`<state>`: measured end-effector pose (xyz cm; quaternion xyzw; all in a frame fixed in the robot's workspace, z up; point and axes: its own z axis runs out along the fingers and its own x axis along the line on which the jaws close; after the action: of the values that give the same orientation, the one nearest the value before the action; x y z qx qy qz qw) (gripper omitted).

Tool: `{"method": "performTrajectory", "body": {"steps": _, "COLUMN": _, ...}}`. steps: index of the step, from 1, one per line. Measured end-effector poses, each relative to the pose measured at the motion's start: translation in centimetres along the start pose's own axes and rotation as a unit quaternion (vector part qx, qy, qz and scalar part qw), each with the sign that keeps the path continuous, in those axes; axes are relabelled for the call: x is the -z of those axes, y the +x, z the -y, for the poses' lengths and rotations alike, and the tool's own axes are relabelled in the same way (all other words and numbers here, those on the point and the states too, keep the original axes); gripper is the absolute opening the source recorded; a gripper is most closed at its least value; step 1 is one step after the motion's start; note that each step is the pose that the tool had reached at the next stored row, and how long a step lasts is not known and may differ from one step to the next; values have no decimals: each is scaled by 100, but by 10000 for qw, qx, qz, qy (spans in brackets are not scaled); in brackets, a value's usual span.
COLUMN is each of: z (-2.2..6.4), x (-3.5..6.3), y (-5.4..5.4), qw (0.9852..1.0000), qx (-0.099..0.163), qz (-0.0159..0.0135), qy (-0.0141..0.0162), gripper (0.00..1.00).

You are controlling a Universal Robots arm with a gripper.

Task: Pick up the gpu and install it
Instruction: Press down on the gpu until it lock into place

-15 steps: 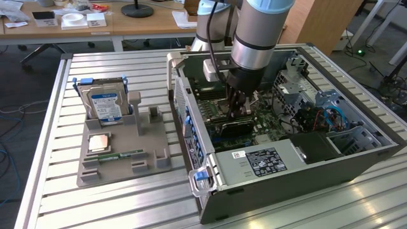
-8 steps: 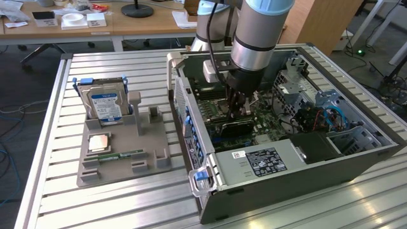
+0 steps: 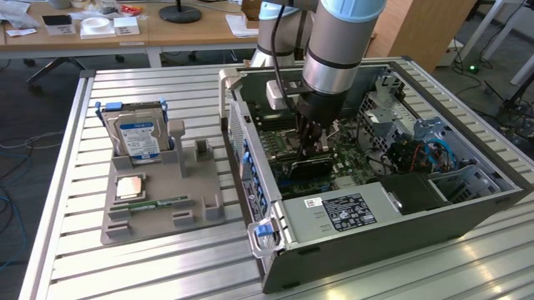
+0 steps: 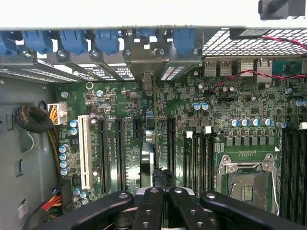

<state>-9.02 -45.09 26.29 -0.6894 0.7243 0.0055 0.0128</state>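
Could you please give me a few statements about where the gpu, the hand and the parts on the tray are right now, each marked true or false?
1. The hand is inside the open computer case. True.
2. The gpu stands edge-on over the motherboard slots. True.
3. The hard drive lies inside the case. False: it stands upright in the grey tray.
4. The memory stick is plugged into the motherboard. False: it lies on the tray.
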Motion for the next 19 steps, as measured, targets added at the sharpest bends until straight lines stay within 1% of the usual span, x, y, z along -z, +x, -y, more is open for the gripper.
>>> {"method": "performTrajectory", "body": {"steps": 19, "z": -1, "x": -14, "y": 0, "qw": 10000, "qx": 0, "qz": 1, "qy": 0, "gripper": 11}}
